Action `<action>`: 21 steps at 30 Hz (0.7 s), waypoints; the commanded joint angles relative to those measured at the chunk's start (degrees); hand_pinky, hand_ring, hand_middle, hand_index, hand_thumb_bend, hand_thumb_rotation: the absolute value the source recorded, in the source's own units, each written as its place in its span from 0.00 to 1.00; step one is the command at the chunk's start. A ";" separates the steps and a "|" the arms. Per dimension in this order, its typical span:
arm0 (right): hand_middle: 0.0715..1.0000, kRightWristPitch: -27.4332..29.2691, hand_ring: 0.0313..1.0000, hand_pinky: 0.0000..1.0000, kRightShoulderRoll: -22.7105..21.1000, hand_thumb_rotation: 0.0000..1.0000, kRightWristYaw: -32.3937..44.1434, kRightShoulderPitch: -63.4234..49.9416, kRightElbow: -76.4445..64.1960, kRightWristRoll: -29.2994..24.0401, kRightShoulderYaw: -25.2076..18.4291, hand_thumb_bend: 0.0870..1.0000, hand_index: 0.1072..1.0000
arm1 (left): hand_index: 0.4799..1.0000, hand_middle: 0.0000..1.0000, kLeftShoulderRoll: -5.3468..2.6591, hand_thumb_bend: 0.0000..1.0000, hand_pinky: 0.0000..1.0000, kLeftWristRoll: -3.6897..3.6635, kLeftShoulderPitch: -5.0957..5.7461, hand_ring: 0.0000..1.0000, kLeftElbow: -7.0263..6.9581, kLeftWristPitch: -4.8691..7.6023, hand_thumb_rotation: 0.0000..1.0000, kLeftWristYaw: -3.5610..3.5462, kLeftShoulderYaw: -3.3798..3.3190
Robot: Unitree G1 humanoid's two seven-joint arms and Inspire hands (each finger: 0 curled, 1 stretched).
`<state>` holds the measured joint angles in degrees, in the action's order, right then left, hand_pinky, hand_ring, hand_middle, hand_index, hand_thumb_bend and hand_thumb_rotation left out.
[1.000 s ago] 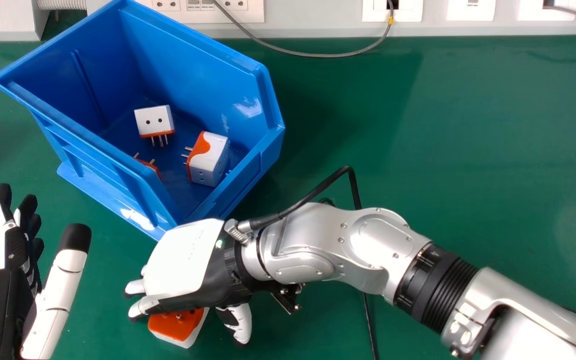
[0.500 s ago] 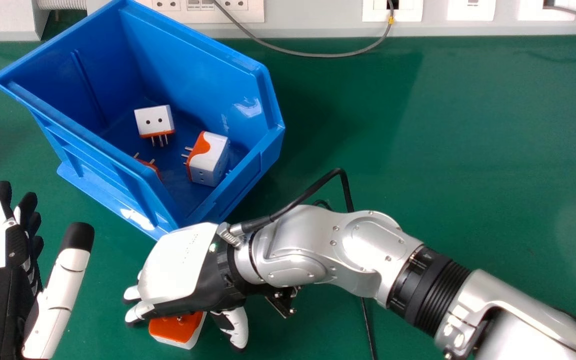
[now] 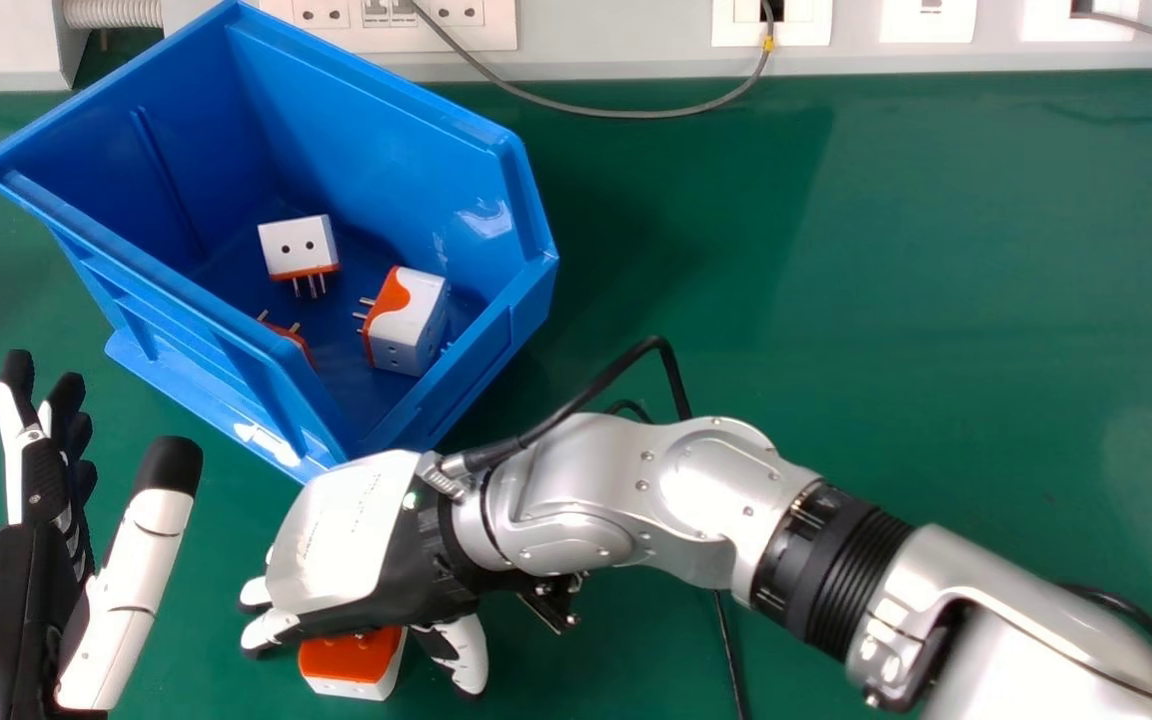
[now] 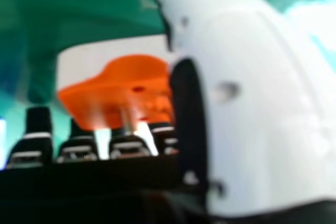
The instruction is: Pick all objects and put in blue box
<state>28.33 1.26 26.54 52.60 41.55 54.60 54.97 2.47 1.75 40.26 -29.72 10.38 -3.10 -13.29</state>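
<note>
So my worry here is the pickup going lopsided. The orange-and-white adapter [image 3: 351, 668] is down on the near part of the surface [image 3: 836, 330], well apart from the far edge by the wall, and its prongs [image 4: 127, 120] point up under the hand. If the fingers close in before the thumb does, I'd guess the thing tips or swivels instead of getting clamped. Prongs could also snag on the fingers and leave a crooked grip that lets go halfway up.

Other risk: the blue box [image 3: 356, 140] sits toward the surface's far left corner, with its own near corner right beside the back of the hand in the head view. Swing over without enough lift and it'll probably clip that corner or shove the box.

As for the right hand [image 3: 341, 540], it's palm down over the adapter, spread pretty wide, fingers [image 3: 271, 630] on one side and thumb [image 3: 458, 652] on the other, so no pinch that I can see. The thumb overlaps the adapter's end in the right hand view, but whether it's touching, can't tell. Left hand [image 3: 26, 590] is just open by the left edge of the head view.

Three others are inside the box already: white one [image 3: 298, 245] farthest back, chunky one [image 3: 411, 325] by the right wall, third [image 3: 294, 340] half hidden behind the near left wall.
</note>
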 commanded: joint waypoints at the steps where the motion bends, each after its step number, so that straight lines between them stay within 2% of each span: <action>1: 0.96 -0.22 0.94 0.83 0.81 0.00 0.28 0.54 2.14 1.61 1.72 0.40 0.89 | 1.00 1.00 -0.24 0.76 1.00 0.32 -0.01 1.00 -1.09 0.39 0.84 0.43 0.08; 5: 0.94 -0.77 0.92 0.81 1.06 0.00 0.04 0.63 2.62 0.73 1.33 0.43 0.87 | 1.00 1.00 -0.20 0.75 1.00 0.44 -0.09 1.00 -1.06 0.31 0.83 0.55 0.15; 9: 0.93 -3.55 0.91 0.81 1.49 0.00 -0.81 -1.48 2.51 -2.14 -1.18 0.41 0.85 | 1.00 1.00 -0.27 0.74 1.00 0.66 -0.01 1.00 -1.55 0.01 0.83 0.61 0.37; 11: 0.92 -0.41 0.89 0.80 -0.04 0.00 -5.00 -1.56 1.55 -1.52 -0.67 0.39 0.84 | 1.00 1.00 -0.27 0.74 1.00 0.79 0.00 1.00 -1.76 -0.16 0.83 0.69 0.47; 12: 0.88 1.86 0.86 0.77 -1.02 0.00 -8.29 -1.32 1.22 -0.80 -0.34 0.42 0.81 | 1.00 1.00 -0.25 0.74 1.00 1.00 0.02 1.00 -1.95 -0.39 0.83 0.79 0.52; 15: 0.88 7.45 0.86 0.77 -2.08 0.00 -16.97 -0.61 3.40 0.04 -0.55 0.42 0.81 | 1.00 1.00 -0.09 0.74 1.00 2.16 0.17 1.00 -2.39 -1.37 0.83 1.33 0.41; 16: 0.82 8.32 0.80 0.72 -2.02 0.02 -18.48 -0.44 4.28 0.12 -0.67 0.43 0.73 | 1.00 1.00 -0.02 0.74 1.00 2.63 0.13 1.00 -2.37 -1.71 0.83 1.55 0.40; 18: 0.82 9.32 0.80 0.72 -1.82 0.02 -19.93 -0.03 5.45 0.23 -0.77 0.43 0.73 | 1.00 1.00 0.05 0.74 1.00 3.82 -0.07 1.00 -2.25 -2.45 0.83 1.99 0.44; 19: 0.68 9.70 0.66 0.60 -1.77 0.05 -20.68 0.24 5.85 0.54 -0.62 0.44 0.67 | 1.00 1.00 0.06 0.76 1.00 4.31 -0.18 1.00 -2.18 -2.78 0.84 2.16 0.44; 21: 0.68 10.35 0.66 0.60 -1.67 0.05 -22.23 0.58 6.59 1.05 -0.50 0.44 0.67 | 1.00 1.00 0.02 0.76 1.00 5.08 -0.31 1.00 -2.29 -3.31 0.84 2.41 0.58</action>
<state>37.69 -0.95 6.27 51.15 48.08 55.48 54.66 2.58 5.98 39.89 -30.54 7.09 -1.18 -12.68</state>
